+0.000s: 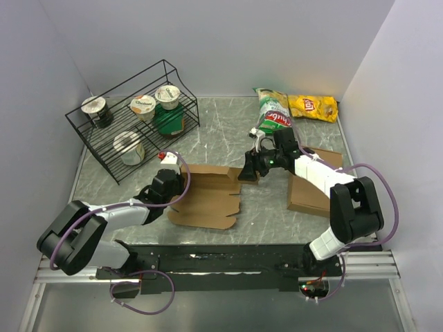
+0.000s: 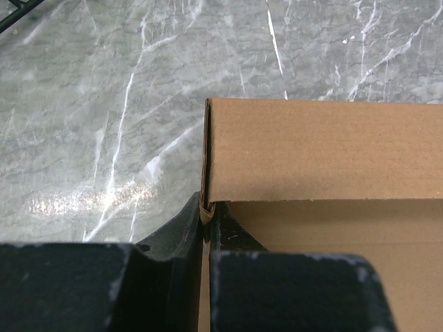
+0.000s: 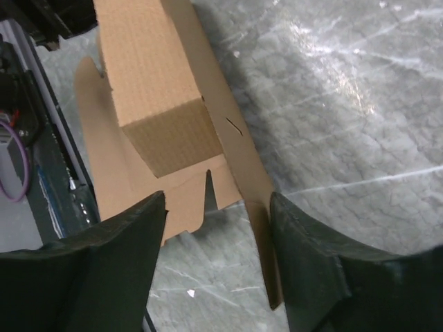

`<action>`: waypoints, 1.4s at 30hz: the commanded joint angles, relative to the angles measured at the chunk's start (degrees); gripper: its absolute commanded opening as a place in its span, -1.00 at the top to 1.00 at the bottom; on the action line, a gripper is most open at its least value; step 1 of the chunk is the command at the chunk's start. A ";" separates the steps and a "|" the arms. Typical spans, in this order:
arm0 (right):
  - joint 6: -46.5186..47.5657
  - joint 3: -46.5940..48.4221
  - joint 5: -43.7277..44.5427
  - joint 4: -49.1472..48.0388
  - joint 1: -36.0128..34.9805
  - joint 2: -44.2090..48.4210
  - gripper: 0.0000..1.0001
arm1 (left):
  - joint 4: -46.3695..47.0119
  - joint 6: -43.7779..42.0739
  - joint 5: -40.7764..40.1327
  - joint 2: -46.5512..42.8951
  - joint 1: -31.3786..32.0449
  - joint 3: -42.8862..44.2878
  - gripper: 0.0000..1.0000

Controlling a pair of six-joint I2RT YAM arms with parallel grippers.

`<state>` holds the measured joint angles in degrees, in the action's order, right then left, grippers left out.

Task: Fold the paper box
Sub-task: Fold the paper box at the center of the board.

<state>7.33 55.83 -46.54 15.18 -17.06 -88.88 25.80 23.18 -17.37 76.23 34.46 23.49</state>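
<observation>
The paper box (image 1: 208, 200) lies flat and partly folded at the table's middle, brown kraft with notched tabs. My left gripper (image 1: 181, 181) is at its left end. In the left wrist view that gripper (image 2: 205, 216) is shut on the corner where a raised side wall (image 2: 318, 149) meets the end edge. My right gripper (image 1: 247, 173) is at the box's far right corner. The right wrist view shows it (image 3: 218, 200) open, straddling a thin upright flap (image 3: 266, 235) that rests against the inner face of one finger (image 3: 311, 256). A folded-up wall (image 3: 152, 104) stands beyond.
A black wire rack (image 1: 111, 149) with several yogurt cups stands at the back left. Two snack bags (image 1: 311, 106) lie at the back right. A plain brown cardboard slab (image 1: 311, 197) lies under the right arm. The table's near rail (image 1: 208, 263) runs under the arm bases.
</observation>
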 commanded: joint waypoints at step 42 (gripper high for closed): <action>-36.50 -19.17 39.88 -3.56 -4.30 30.25 -0.33 | 0.21 -0.06 -3.99 1.47 3.07 2.27 0.98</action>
<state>-22.24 41.54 -2.42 17.17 -20.93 -64.18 25.93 22.20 -20.45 78.26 37.39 24.77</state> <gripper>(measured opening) 0.784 0.096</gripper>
